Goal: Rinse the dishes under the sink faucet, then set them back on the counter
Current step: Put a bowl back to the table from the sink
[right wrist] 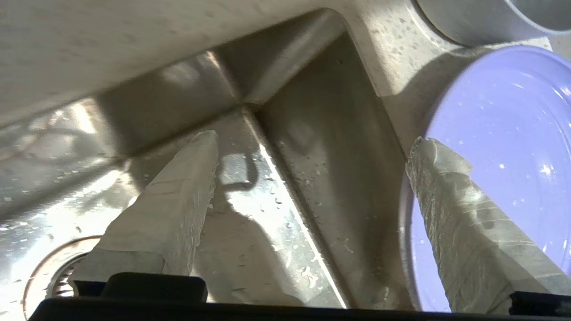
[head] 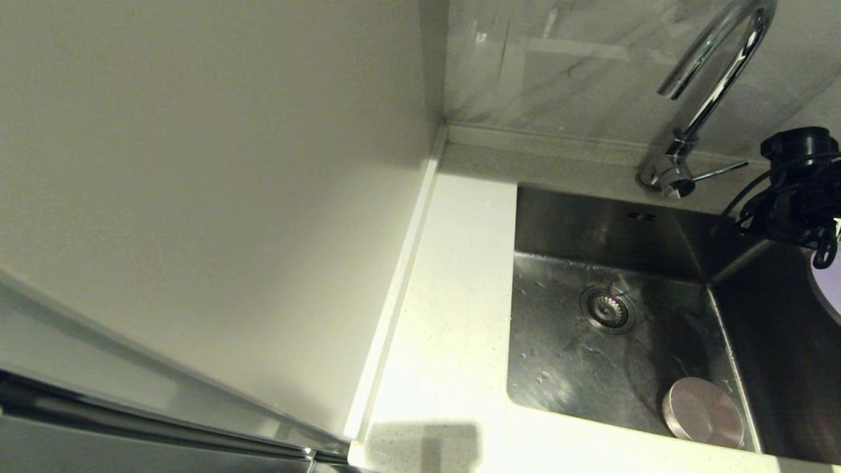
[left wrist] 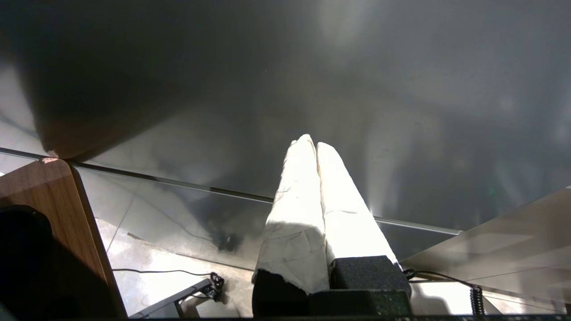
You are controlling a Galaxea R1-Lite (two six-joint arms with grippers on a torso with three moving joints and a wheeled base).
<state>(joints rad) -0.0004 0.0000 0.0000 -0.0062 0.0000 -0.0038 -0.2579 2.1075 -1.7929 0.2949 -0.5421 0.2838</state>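
The steel sink is wet, with the chrome faucet arched above its back edge. The lavender plate, dotted with drops, lies on the counter at the sink's right rim; only its edge shows in the head view. My right gripper hangs open over the sink's right wall, one finger in front of the plate, nothing between the fingers. A grey metal container stands beyond the plate, only partly in view. My left gripper is shut and empty, parked away from the sink.
White counter runs along the sink's left side up to a plain wall. A round metal lid lies in the sink's front right corner, near the drain strainer. The faucet's lever points right.
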